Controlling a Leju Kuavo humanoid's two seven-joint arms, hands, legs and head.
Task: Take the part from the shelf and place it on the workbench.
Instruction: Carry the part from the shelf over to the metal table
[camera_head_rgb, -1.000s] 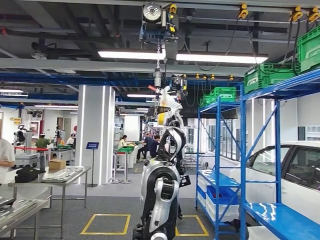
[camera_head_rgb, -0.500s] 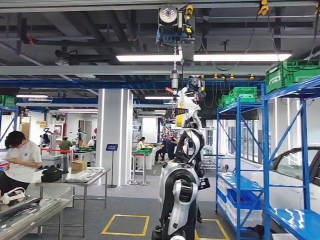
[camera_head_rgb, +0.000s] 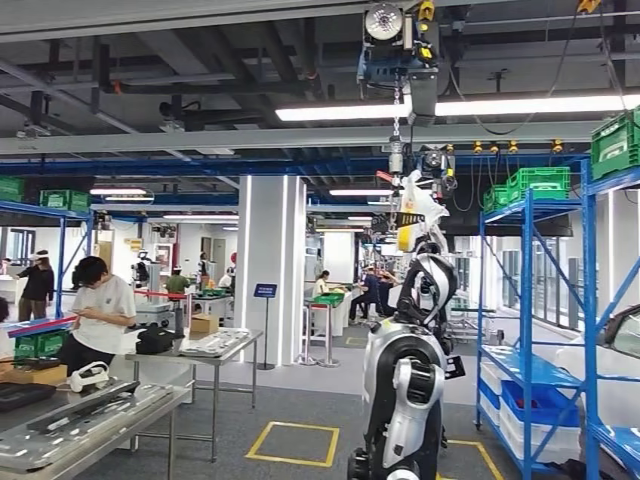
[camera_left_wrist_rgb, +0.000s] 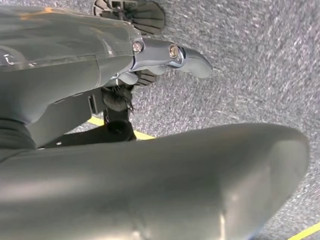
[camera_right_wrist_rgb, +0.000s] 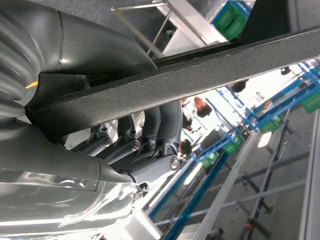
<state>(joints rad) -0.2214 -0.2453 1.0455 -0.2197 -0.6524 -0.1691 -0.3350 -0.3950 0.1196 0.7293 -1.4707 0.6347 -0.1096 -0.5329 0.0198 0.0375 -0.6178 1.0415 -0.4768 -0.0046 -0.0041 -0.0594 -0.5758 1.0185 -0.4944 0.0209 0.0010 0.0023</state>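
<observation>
Here your right robot hand grips the part, a long black textured strip cut off at both ends; whether the left robot hand, hanging over the floor, is closed, you cannot tell.

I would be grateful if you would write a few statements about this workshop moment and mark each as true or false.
1. The right hand grips a long black textured part. True.
2. The left hand holds a green crate. False: it holds nothing, and grey carpeted floor lies beyond it.
3. A silver humanoid robot stands ahead beside the blue shelf. True.
4. The crates on top of the blue shelf are red. False: they are green.
5. A person in a white shirt is near the metal workbench. True.
</observation>
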